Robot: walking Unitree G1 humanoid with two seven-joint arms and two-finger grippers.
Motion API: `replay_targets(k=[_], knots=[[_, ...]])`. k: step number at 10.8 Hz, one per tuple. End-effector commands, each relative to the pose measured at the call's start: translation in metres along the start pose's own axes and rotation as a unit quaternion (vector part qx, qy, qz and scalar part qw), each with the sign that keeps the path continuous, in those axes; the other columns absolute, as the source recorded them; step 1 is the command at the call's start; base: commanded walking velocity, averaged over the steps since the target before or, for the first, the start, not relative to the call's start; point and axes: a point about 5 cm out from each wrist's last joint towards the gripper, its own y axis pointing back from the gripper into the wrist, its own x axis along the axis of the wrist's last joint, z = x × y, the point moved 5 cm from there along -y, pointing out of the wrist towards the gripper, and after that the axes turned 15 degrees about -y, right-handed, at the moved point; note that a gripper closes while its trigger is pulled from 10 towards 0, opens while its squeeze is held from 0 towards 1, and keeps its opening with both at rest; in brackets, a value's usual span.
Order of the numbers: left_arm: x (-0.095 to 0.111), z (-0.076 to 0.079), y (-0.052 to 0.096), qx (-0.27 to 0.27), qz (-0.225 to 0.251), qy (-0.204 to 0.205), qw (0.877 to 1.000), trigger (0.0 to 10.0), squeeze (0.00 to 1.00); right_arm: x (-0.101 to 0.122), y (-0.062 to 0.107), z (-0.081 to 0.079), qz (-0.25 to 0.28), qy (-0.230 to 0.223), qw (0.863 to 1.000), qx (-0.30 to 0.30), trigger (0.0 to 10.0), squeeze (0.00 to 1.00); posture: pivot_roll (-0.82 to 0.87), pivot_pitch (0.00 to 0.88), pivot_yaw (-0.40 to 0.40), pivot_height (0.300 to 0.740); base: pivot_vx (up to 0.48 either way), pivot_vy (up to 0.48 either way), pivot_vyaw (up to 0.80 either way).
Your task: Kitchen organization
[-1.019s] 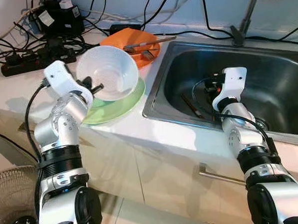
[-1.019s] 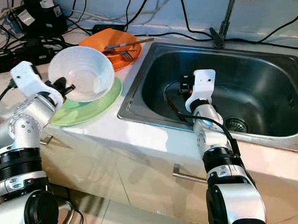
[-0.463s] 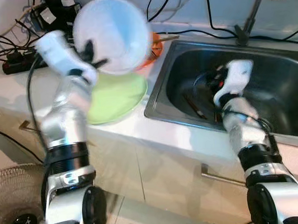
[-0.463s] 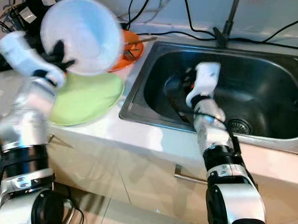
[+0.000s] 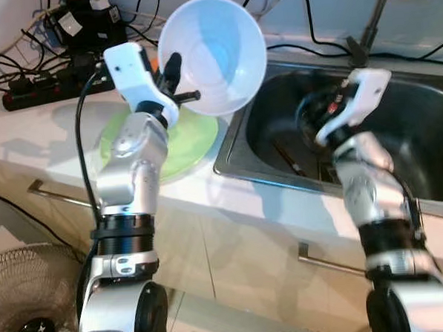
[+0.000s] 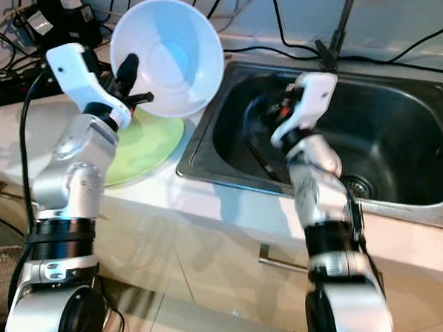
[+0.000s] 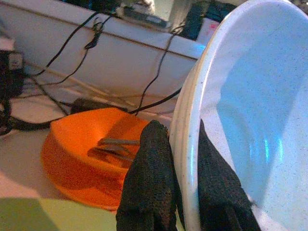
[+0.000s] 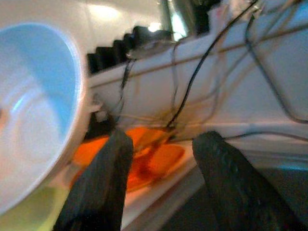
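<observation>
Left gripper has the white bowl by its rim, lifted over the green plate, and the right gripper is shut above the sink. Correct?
Not quite: the right gripper is open, its two black fingers standing well apart in the right wrist view. The rest holds: the left gripper pinches the rim of the white bowl, lifted over the green plate, and the right arm is above the sink.

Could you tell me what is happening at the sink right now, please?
The left gripper is pinching the rim of a white bowl and holds it in the air, tilted, above the counter edge beside the sink. A green plate lies on the counter below it, with an orange bowl behind holding utensils. The right gripper is open, raised over the sink and pointing toward the white bowl.
</observation>
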Motion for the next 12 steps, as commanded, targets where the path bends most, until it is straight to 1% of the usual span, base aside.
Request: replay_targets(k=[1,2,3,4,5,9,10,12], knots=[[0.006,0.007,-0.001,-0.012,0.019,-0.014,1.0,10.0,0.0,0.004,0.001,-0.011,0.0,-0.019,0.999,0.033,10.0,0.0,0.05,0.007,0.042,0.74,0.0,0.0,0.0],[0.006,0.011,-0.002,-0.018,0.022,-0.025,0.999,10.0,0.0,0.003,0.004,-0.021,-0.007,-0.037,0.997,0.067,10.0,0.8,0.05,0.005,0.042,0.74,0.0,0.0,0.0],[0.007,0.013,-0.002,-0.02,0.026,-0.03,0.999,10.0,0.0,0.002,0.006,-0.025,-0.011,-0.04,0.996,0.079,10.0,1.0,0.04,0.004,0.042,0.74,0.0,0.0,0.0],[0.006,0.015,-0.003,-0.024,0.029,-0.037,0.999,10.0,0.0,0.002,0.008,-0.026,-0.013,-0.04,0.996,0.081,10.0,0.58,0.04,0.001,0.041,0.74,0.0,0.0,0.0],[0.005,0.017,-0.002,-0.028,0.031,-0.043,0.998,10.0,0.0,0.003,0.008,-0.028,-0.009,-0.056,0.995,0.084,10.0,0.0,0.04,0.0,0.04,0.74,0.0,0.0,0.0],[0.009,0.02,0.0,-0.038,0.052,-0.02,0.998,10.0,0.0,-0.002,0.009,-0.028,-0.018,-0.063,0.995,0.079,10.0,0.0,0.05,0.0,0.039,0.74,0.0,0.0,0.0],[0.009,0.027,0.001,-0.055,0.057,-0.011,0.997,10.0,0.0,-0.003,0.009,-0.029,-0.021,-0.067,0.994,0.08,10.0,0.0,0.05,0.0,0.038,0.74,0.0,0.0,0.0],[0.008,0.034,0.003,-0.074,0.058,-0.004,0.996,10.0,0.0,-0.004,0.009,-0.027,-0.023,-0.069,0.995,0.073,10.0,0.0,0.05,0.0,0.038,0.74,0.0,0.0,0.0]])
